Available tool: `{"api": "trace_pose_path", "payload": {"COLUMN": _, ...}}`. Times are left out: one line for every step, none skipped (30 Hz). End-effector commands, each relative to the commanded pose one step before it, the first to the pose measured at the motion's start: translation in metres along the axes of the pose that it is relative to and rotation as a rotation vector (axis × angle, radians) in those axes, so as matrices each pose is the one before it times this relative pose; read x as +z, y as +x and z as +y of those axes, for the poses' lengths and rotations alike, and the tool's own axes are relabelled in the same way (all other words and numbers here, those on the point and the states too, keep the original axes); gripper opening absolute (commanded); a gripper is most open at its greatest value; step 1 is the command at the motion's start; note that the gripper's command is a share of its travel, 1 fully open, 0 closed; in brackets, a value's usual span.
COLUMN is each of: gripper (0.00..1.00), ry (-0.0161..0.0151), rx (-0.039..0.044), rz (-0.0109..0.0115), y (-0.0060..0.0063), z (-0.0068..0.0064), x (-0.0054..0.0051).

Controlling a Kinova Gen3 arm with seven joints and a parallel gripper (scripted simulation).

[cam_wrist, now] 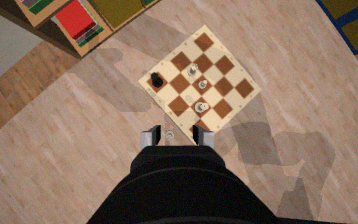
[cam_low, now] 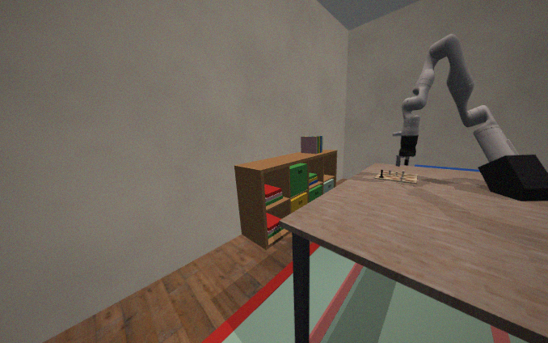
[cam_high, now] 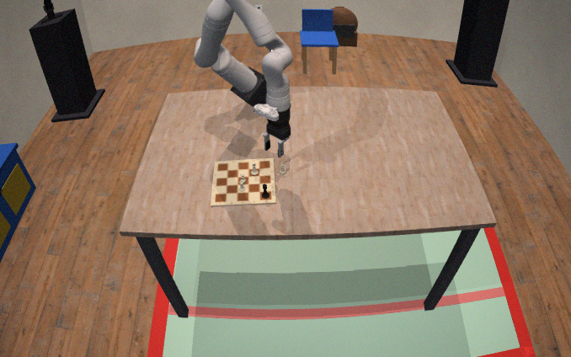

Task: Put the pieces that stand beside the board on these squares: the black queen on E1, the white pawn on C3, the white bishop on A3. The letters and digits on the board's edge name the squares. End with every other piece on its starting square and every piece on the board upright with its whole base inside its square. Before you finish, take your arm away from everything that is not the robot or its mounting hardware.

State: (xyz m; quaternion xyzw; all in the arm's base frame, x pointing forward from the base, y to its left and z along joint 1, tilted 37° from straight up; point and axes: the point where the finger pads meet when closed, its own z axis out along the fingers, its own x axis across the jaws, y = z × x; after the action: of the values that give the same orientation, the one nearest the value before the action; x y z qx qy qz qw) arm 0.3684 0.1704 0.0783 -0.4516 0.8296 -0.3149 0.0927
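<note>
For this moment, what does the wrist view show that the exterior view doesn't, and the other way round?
Only the wrist view shows a small white piece standing on the table just off the board's edge, between the open, empty tool's two fingers as seen from above, and which squares the pieces occupy.

Only the exterior view shows the whole arm, its black base, and the tool hanging above the table.

Both show the chessboard with its black piece and the shelf unit.

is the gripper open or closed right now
Open and empty. In the wrist view the two fingers of the gripper stand wide apart above the small white piece beside the board.
</note>
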Motion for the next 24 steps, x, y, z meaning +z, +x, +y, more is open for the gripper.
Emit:
{"api": "trace_pose_path", "payload": {"gripper": 1.0, "ry": -0.00578, "rx": -0.05784, "rz": -0.0025, "y": -0.00287, "z": 0.00466, "x": -0.0005}}
{"api": "trace_pose_path", "payload": {"gripper": 1.0, "ry": -0.00047, "rx": -0.02627, "rz": -0.00073, "y": -0.00114, "z": 0.00168, "x": -0.00012}}
{"api": "trace_pose_path", "payload": {"gripper": 1.0, "ry": -0.00044, "rx": -0.02492, "rz": -0.00072, "y": -0.00112, "z": 0.00159, "x": -0.00012}}
{"api": "trace_pose_path", "payload": {"gripper": 1.0, "ry": -0.00042, "rx": -0.02355, "rz": -0.00071, "y": -0.00109, "z": 0.00149, "x": -0.00011}}
{"api": "trace_pose_path", "payload": {"gripper": 1.0, "ry": -0.00039, "rx": -0.02219, "rz": -0.00069, "y": -0.00106, "z": 0.0014, "x": -0.00011}}
{"api": "trace_pose_path", "payload": {"gripper": 1.0, "ry": -0.00036, "rx": -0.02082, "rz": -0.00067, "y": -0.00102, "z": 0.0013, "x": -0.00011}}
{"api": "trace_pose_path", "payload": {"gripper": 1.0, "ry": -0.00034, "rx": -0.01945, "rz": -0.00064, "y": -0.00098, "z": 0.00121, "x": -0.0001}}
{"api": "trace_pose_path", "payload": {"gripper": 1.0, "ry": 0.0, "rx": 0.0, "rz": 0.0, "y": 0.0, "z": 0.0, "x": 0.0}}
{"api": "trace_pose_path", "payload": {"gripper": 1.0, "ry": 0.0, "rx": 0.0, "rz": 0.0, "y": 0.0, "z": 0.0, "x": 0.0}}
{"api": "trace_pose_path", "payload": {"gripper": 1.0, "ry": -0.00031, "rx": -0.01809, "rz": -0.00061, "y": -0.00093, "z": 0.00111, "x": -0.0001}}
{"api": "trace_pose_path", "payload": {"gripper": 1.0, "ry": -0.00028, "rx": -0.01675, "rz": -0.00058, "y": -0.00088, "z": 0.00102, "x": -0.00009}}
{"api": "trace_pose_path", "payload": {"gripper": 1.0, "ry": -0.00026, "rx": -0.01541, "rz": -0.00054, "y": -0.00083, "z": 0.00094, "x": -0.00008}}
{"api": "trace_pose_path", "payload": {"gripper": 1.0, "ry": -0.00023, "rx": -0.0141, "rz": -0.0005, "y": -0.00077, "z": 0.00085, "x": -0.00008}}
{"api": "trace_pose_path", "payload": {"gripper": 1.0, "ry": -0.00021, "rx": -0.01281, "rz": -0.00047, "y": -0.00071, "z": 0.00077, "x": -0.00007}}
{"api": "trace_pose_path", "payload": {"gripper": 1.0, "ry": -0.00019, "rx": -0.01156, "rz": -0.00043, "y": -0.00065, "z": 0.00069, "x": -0.00007}}
{"api": "trace_pose_path", "payload": {"gripper": 1.0, "ry": -0.00017, "rx": -0.01033, "rz": -0.00039, "y": -0.00059, "z": 0.00061, "x": -0.00006}}
{"api": "trace_pose_path", "payload": {"gripper": 1.0, "ry": -0.00015, "rx": -0.00915, "rz": -0.00035, "y": -0.00052, "z": 0.00054, "x": -0.00005}}
{"api": "trace_pose_path", "payload": {"gripper": 1.0, "ry": -0.00013, "rx": -0.00801, "rz": -0.00031, "y": -0.00046, "z": 0.00047, "x": -0.00005}}
{"api": "trace_pose_path", "payload": {"gripper": 1.0, "ry": -0.00011, "rx": -0.00692, "rz": -0.00027, "y": -0.0004, "z": 0.00041, "x": -0.00004}}
{"api": "trace_pose_path", "payload": {"gripper": 1.0, "ry": -0.00009, "rx": -0.00589, "rz": -0.00023, "y": -0.00035, "z": 0.00034, "x": -0.00003}}
{"api": "trace_pose_path", "payload": {"gripper": 1.0, "ry": -0.00008, "rx": -0.00493, "rz": -0.00019, "y": -0.00029, "z": 0.00029, "x": -0.00003}}
{"api": "trace_pose_path", "payload": {"gripper": 1.0, "ry": -0.00006, "rx": -0.00402, "rz": -0.00016, "y": -0.00024, "z": 0.00023, "x": -0.00002}}
{"api": "trace_pose_path", "payload": {"gripper": 1.0, "ry": -0.00005, "rx": -0.0032, "rz": -0.00013, "y": -0.00019, "z": 0.00019, "x": -0.00002}}
{"api": "trace_pose_path", "payload": {"gripper": 1.0, "ry": -0.00004, "rx": -0.00245, "rz": -0.0001, "y": -0.00015, "z": 0.00014, "x": -0.00001}}
